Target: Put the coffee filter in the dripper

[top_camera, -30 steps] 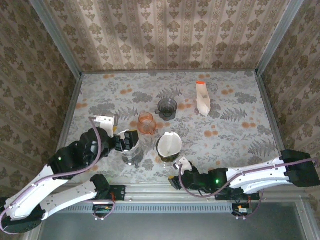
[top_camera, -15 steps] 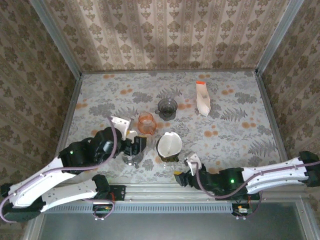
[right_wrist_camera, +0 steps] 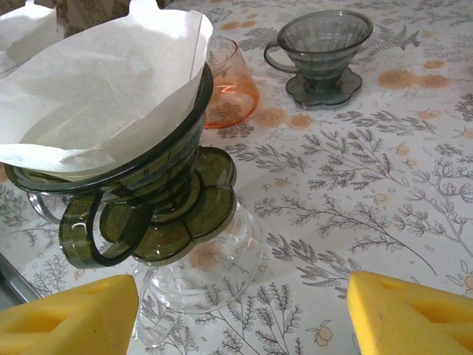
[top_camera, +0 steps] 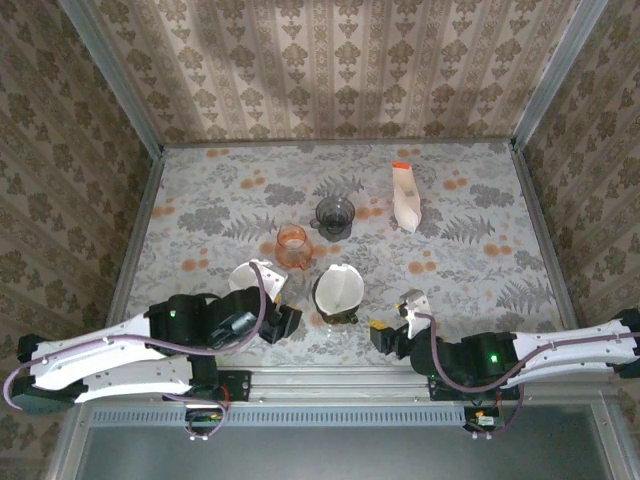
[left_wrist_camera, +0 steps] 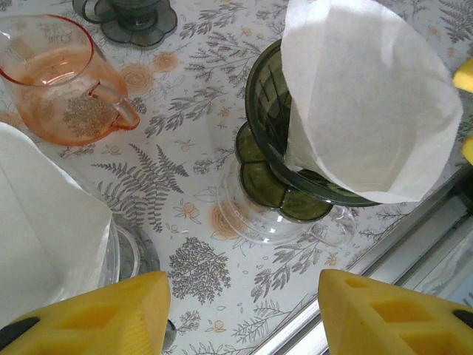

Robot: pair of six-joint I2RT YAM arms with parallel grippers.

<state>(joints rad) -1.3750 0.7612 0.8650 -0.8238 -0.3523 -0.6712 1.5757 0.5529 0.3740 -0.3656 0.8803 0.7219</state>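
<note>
Lab test booth: wallpapered panels [top_camera: 330, 70] in aluminium frame [top_camera: 113, 75].

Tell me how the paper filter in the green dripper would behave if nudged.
The paper filter looks thin and buckled, so it would probably crumple rather than resist. It stands loosely above the rim of the green dripper, so a light touch could shift it. The dripper perches on a clear glass base, so a hard push might tip it.
</note>
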